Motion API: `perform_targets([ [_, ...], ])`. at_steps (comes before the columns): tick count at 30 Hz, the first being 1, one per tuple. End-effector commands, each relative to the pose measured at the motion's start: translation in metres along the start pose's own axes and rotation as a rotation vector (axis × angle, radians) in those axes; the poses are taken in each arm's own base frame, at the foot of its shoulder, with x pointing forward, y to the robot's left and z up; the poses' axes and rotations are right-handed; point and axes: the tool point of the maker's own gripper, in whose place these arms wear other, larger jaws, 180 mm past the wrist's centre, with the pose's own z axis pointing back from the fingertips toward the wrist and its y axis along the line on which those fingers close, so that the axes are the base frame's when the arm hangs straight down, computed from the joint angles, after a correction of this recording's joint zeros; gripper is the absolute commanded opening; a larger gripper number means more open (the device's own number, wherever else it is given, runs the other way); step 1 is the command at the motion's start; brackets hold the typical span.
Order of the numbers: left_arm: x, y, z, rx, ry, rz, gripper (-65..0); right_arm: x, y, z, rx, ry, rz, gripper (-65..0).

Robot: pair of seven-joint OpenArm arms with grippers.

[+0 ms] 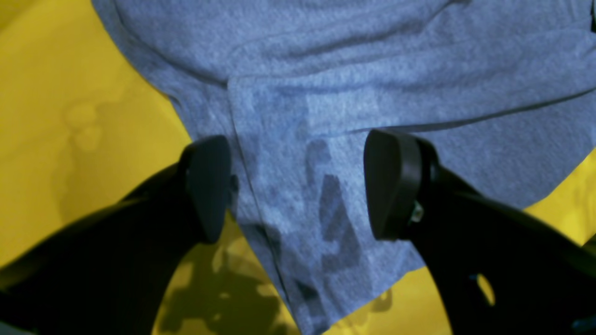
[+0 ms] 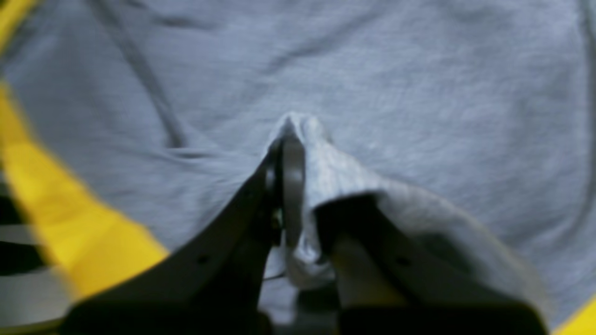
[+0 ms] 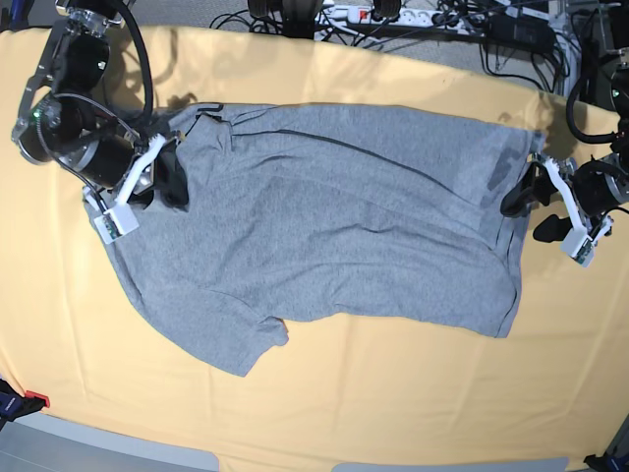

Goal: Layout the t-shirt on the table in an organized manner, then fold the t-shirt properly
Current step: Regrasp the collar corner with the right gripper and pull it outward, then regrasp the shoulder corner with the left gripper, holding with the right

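The grey t-shirt (image 3: 344, 226) lies spread across the middle of the peach table (image 3: 393, 393), plain side up, with one sleeve pointing to the front left. My right gripper (image 3: 169, 182) is at the shirt's left end, shut on a bunched fold of fabric (image 2: 298, 139). My left gripper (image 3: 531, 216) is open at the shirt's right edge. In the left wrist view its fingers (image 1: 209, 186) straddle a folded corner of the shirt (image 1: 326, 93), where the gripper's shadow falls faintly on the cloth; the left gripper (image 1: 300, 186) holds nothing.
Cables and a power strip (image 3: 393, 15) lie along the table's back edge. More cabling and gear (image 3: 600, 59) sit at the back right. A small red object (image 3: 31, 400) is at the front left corner.
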Motion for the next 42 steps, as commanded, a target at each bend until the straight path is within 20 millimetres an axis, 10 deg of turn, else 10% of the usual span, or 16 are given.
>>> perform_targets([
  [1, 0.014, 0.004, 0.006, 0.009, -0.035, -0.024, -20.1, 0.012, -0.007, 0.004, -0.035, -0.034, 0.049, -65.0],
  [19, 0.005, 0.025, 0.008, 0.123, 0.017, 0.007, -20.1, -0.003, -0.074, 0.018, -0.434, 0.053, -0.01, -65.0],
  [25, 0.004, 0.028, 0.009, 0.142, 0.024, -0.003, -20.1, 0.002, -0.066, 0.014, -0.378, 0.032, 0.024, -65.0],
  [31, 0.008, 0.032, 0.01, 0.16, 0.016, -0.017, -20.1, 0.027, -0.077, 0.018, -0.434, -0.059, 0.046, -21.7],
  [42, 0.01, 0.041, 0.02, 0.18, 0.042, -0.044, -20.1, 0.035, -0.097, 0.081, -0.519, 0.012, 0.125, -21.8],
])
